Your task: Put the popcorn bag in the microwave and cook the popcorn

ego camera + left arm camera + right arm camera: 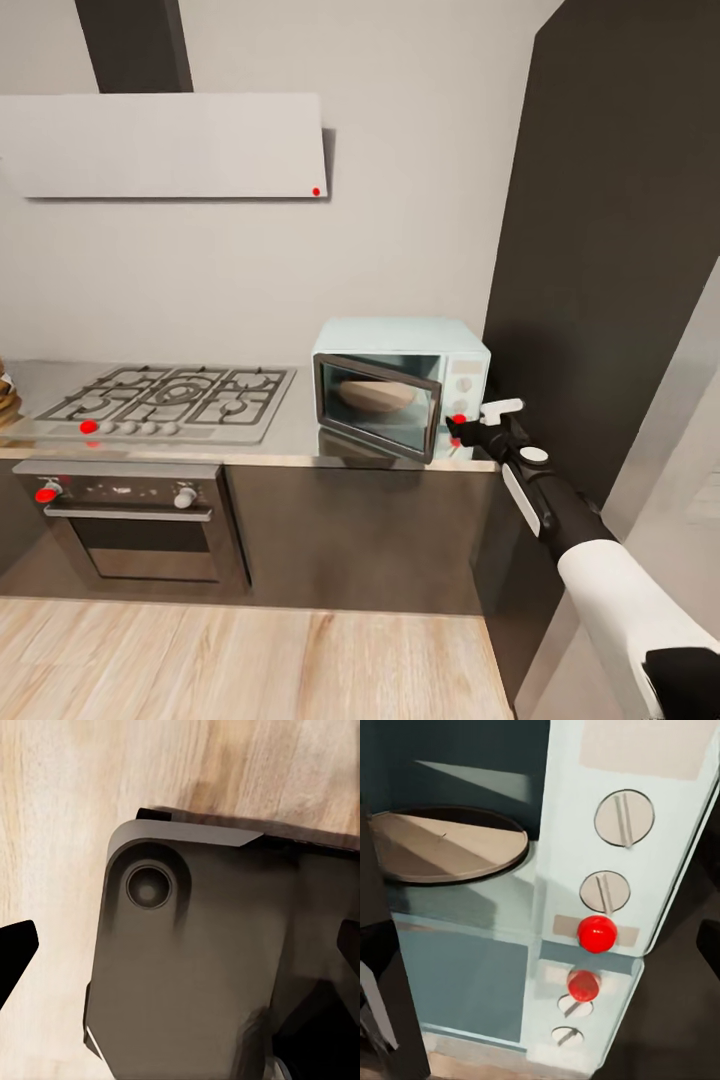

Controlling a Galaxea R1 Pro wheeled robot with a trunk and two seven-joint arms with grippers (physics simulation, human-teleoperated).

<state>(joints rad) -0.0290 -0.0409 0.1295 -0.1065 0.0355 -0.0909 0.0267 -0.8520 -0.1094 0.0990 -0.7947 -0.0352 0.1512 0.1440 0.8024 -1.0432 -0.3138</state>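
Observation:
The pale blue microwave (400,385) stands on the steel countertop (290,440) with its dark-framed glass door (378,405) swung partly open. The right wrist view looks past the door at a bare tan turntable (442,844), with two dials and a red light (597,934) on the side panel. My right gripper (466,432) hovers open just in front of that panel, close to the light. A tan-brown ridged thing (8,392), cut off at the countertop's far left, looks like the popcorn bag. My left gripper (180,945) hangs open over the robot's base.
A gas hob (165,400) sits left of the microwave, above a built-in steel oven (135,520). A hood (165,145) hangs on the wall. A tall dark cabinet (610,250) stands tight against the microwave's right side. Wood floor (250,660) runs along the cabinets.

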